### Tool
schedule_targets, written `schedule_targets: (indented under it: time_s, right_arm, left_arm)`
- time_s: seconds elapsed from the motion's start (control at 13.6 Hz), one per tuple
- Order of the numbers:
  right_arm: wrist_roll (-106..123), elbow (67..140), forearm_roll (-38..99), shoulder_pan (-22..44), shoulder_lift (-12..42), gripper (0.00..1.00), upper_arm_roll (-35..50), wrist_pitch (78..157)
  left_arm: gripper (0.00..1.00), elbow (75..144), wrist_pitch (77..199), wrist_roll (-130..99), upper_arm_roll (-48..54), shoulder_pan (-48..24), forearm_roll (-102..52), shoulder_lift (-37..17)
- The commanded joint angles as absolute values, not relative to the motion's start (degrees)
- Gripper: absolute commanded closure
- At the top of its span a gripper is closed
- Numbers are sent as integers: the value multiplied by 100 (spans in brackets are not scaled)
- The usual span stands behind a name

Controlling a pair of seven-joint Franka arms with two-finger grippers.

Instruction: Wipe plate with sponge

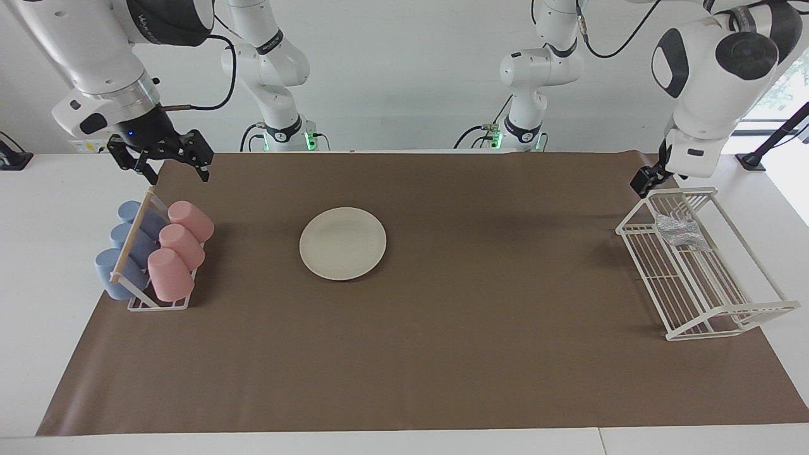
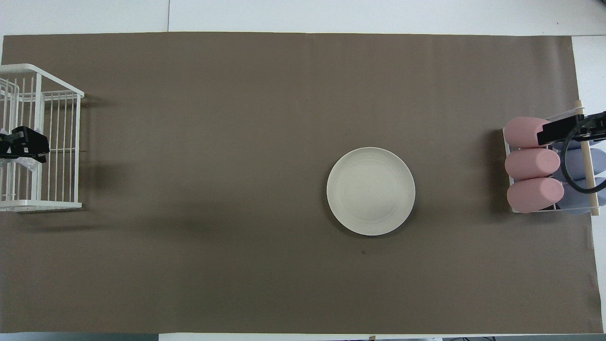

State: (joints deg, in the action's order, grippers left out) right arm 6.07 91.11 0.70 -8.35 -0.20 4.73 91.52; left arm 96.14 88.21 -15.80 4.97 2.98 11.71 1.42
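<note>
The cream plate [image 1: 342, 242] [image 2: 370, 191] lies flat on the brown mat, bare. The silvery sponge [image 1: 679, 230] [image 2: 26, 163] lies in the white wire rack [image 1: 714, 297] [image 2: 57, 204] at the left arm's end of the table, in the part nearer the robots. My left gripper [image 1: 654, 175] [image 2: 21, 148] hangs above that end of the rack, over the sponge, clear of it and holding nothing. My right gripper [image 1: 165, 165] [image 2: 568, 130] waits open and empty above the cup rack.
A small rack with a wooden rod [image 1: 131, 237] holds pink cups [image 1: 180, 243] [image 2: 528, 163] and blue cups [image 1: 120, 265] at the right arm's end. The brown mat [image 1: 480, 354] covers most of the table.
</note>
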Motion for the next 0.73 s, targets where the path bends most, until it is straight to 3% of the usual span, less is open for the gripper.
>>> schedule_targets:
  time_s: [0.0, 0.66]
  right_arm:
    - [501, 9018, 9, -835, 0, 0, 501, 9018]
    - [501, 9000, -53, -817, -9, 0, 483, 8886]
  left_arm:
    - [0, 9694, 8465, -1450, 510, 343, 425, 518]
    - [0, 9712, 8500, -1512, -123, -387, -220, 379]
